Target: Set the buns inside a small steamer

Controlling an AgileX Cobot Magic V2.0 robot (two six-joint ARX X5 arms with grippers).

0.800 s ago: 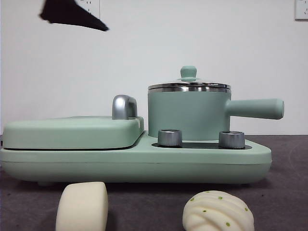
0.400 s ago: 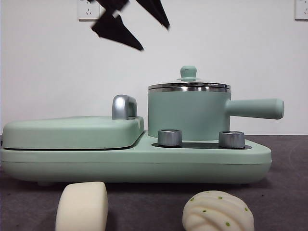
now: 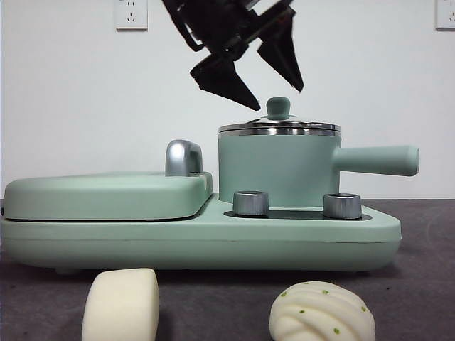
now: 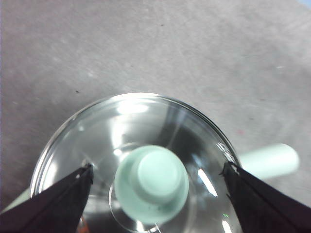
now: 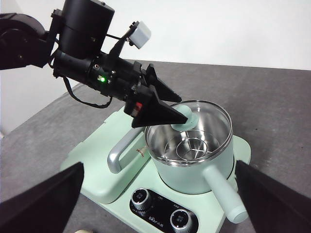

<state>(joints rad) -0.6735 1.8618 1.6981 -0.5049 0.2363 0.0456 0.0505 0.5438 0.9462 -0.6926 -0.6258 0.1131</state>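
The left gripper (image 3: 259,89), jaws spread, is now hovering over the lid knob (image 3: 278,108) after dropping in from eleven o'clock. The steamer (image 3: 277,170) is still lidded, so both buns (image 3: 121,305) are waiting on the counter (image 3: 419,284); the right gripper (image 5: 160,204) is idling open.

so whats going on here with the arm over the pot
The left end effector hangs open just above the small mint-green steamer pot, its jaws on either side of the green knob of the glass lid, apparently about to grasp it. The lid is still on. The smooth white bun and the twisted white bun with green specks lie untouched on the table in front. The right end effector waits, open and empty.
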